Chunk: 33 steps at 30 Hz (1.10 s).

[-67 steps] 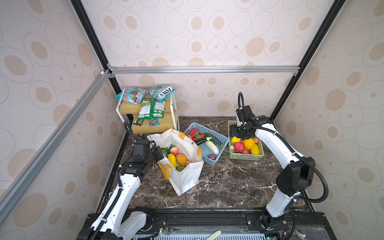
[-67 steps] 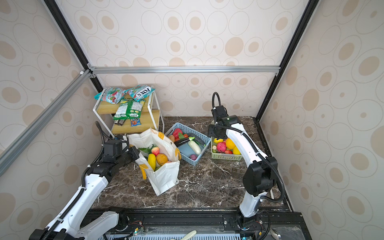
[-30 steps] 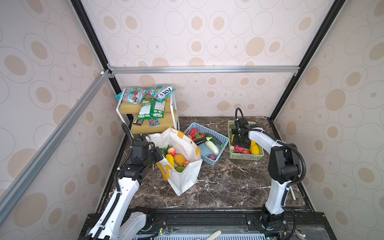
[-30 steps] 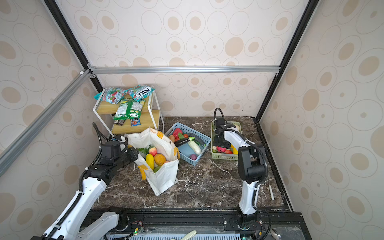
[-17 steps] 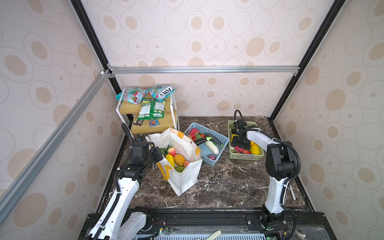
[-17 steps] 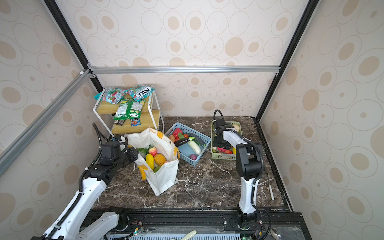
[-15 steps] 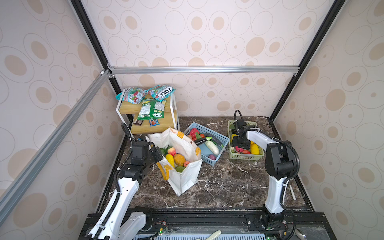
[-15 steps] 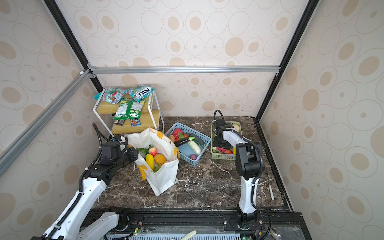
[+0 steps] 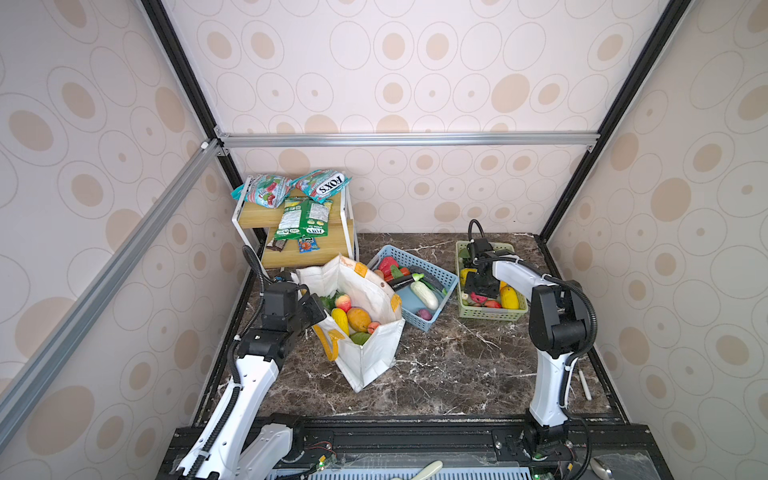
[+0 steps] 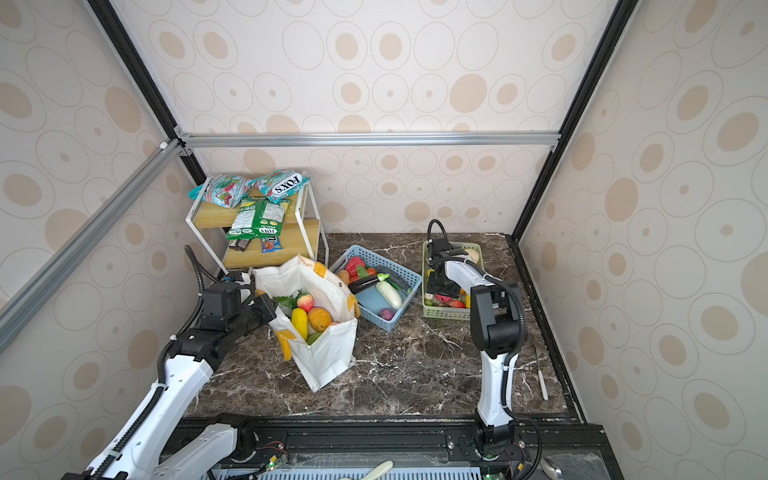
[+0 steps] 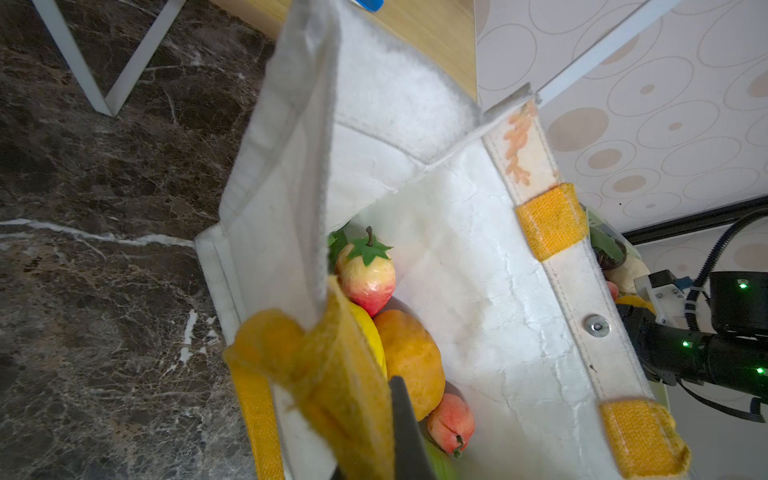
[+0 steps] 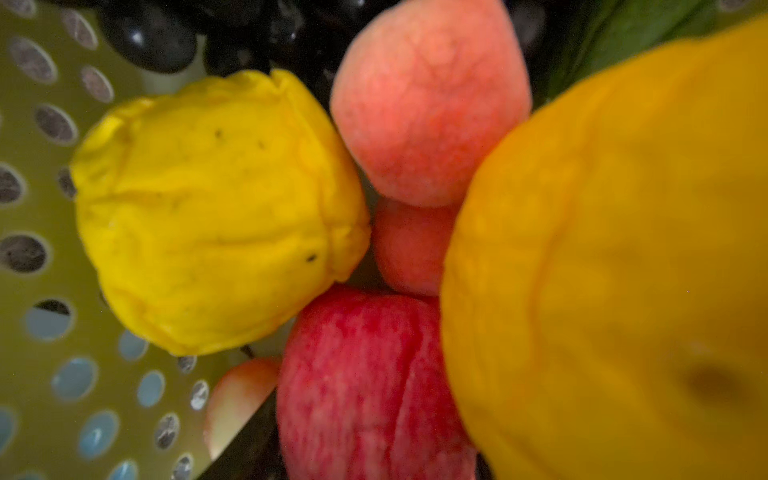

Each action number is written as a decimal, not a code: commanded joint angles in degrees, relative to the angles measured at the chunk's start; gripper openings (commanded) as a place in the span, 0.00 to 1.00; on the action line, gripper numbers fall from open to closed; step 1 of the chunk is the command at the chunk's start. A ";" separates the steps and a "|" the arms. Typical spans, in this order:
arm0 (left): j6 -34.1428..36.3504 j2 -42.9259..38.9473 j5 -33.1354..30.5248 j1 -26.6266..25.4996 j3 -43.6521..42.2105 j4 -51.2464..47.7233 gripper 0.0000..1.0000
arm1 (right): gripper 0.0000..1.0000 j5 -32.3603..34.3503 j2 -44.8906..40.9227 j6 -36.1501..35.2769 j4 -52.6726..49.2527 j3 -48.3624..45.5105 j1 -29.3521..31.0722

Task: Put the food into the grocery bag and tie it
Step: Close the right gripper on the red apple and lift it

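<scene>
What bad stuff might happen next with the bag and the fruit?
The left gripper alone holds the rim of the grocery bag open; if it slips, the bag may flop shut or spill its fruit. The right gripper is down in the green basket where pieces sit squashed together; it might grab two or knock one out.

A robotics lab cell is shown: a marble-patterned tabletop [image 9: 457,370] is enclosed by wallpapered panels [image 9: 415,62] on aluminium framing bars [image 9: 407,139], two white robot arms [image 9: 548,374] are mounted on a black rail [image 9: 415,436], and a shelf [image 9: 316,254] of snack packets [image 9: 303,218] and plastic toy food [image 9: 358,318] are set out.
</scene>
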 commanded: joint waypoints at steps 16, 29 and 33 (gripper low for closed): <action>-0.08 -0.86 -1.37 0.46 1.51 1.48 0.00 | 0.59 -5.90 -12.08 -3.64 -3.33 0.90 -0.15; -0.35 -0.96 -0.93 0.48 1.34 1.70 0.00 | 0.59 -12.06 -15.37 -3.48 -4.66 5.14 -0.10; -0.43 -0.93 -0.81 0.48 1.35 1.74 0.00 | 0.59 -14.59 -16.27 -2.88 -4.56 5.66 0.62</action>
